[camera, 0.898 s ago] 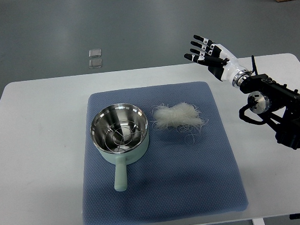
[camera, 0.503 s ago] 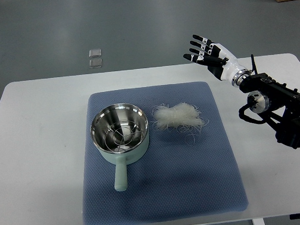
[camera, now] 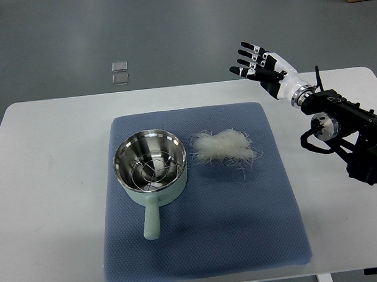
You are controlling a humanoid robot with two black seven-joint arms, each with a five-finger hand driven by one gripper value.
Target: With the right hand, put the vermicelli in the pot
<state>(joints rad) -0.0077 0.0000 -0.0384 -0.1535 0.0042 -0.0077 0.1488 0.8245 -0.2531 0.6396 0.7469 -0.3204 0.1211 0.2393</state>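
Where the right arm [camera: 346, 126] leaves the picture at the right edge, its dark links are cut off, so only the forearm, the wrist and the hand show; no left arm is seen anywhere along the left side. At the bottom edge the blue mat [camera: 241, 226] lies just within the frame, and a small dark tag on its front hem is too small to read. Two small pale squares [camera: 119, 73] lie on the grey floor beyond the white table [camera: 47, 177], one just behind the other, and what they are cannot be made out; a brown corner of something shows at the top right, mostly cut away. On the left half of the mat stands the pot [camera: 151, 168], pale green outside and bright steel inside, its handle pointing toward the near edge of the table. Inside it lies only a round wire rack on the bottom, with no noodles among the wires. The vermicelli [camera: 224, 147] rests on the mat just beside the pot on its right, a loose white tangle with stray strands curling out toward the near side, not touching the pot's rim. The right hand [camera: 260, 63] hangs above the far edge of the table, well apart from the vermicelli, its black-tipped fingers [camera: 245, 57] spread apart and holding nothing. No readable lettering shows on the pot, the mat or the arm.
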